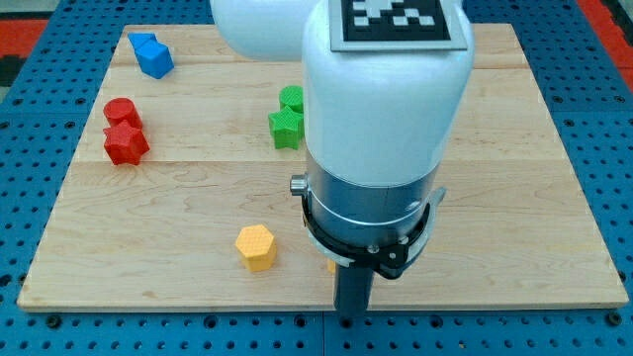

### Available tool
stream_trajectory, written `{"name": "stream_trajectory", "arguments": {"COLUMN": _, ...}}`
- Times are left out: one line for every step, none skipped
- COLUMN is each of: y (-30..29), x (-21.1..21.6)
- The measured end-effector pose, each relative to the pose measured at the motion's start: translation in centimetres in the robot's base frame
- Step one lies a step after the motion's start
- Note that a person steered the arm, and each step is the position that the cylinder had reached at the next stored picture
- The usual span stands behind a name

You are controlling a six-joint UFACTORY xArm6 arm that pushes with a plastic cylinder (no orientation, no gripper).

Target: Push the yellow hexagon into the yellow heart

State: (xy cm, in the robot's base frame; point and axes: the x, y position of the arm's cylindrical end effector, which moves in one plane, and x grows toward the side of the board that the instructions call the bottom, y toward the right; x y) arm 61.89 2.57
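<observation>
The yellow hexagon (255,247) lies on the wooden board (514,198) near its bottom edge, left of centre. A small sliver of yellow (331,265) shows just left of the rod; it may be the yellow heart, mostly hidden behind the arm. My tip (353,314) is at the board's bottom edge, about a hundred pixels to the right of the hexagon and not touching it. The white arm body (386,109) covers the middle of the board.
Blue blocks (153,54) sit at the top left corner. A red cylinder (121,111) and a red star-like block (127,144) sit together at the left. Two green blocks (287,126) sit at the centre, partly hidden by the arm.
</observation>
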Motion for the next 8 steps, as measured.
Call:
{"name": "stream_trajectory", "arguments": {"y": -1.5, "x": 0.0}}
{"name": "stream_trajectory", "arguments": {"y": -3.5, "x": -0.1}}
{"name": "stream_trajectory", "arguments": {"y": -4.1, "x": -0.1}}
{"name": "stream_trajectory", "arguments": {"y": -5.2, "x": -0.1}}
{"name": "stream_trajectory", "arguments": {"y": -5.4, "x": -0.7}}
{"name": "stream_trajectory", "arguments": {"y": -7.9, "x": 0.0}}
{"name": "stream_trajectory", "arguments": {"y": -10.8, "x": -1.1}}
{"name": "stream_trajectory", "arguments": {"y": -14.3, "x": -1.4}}
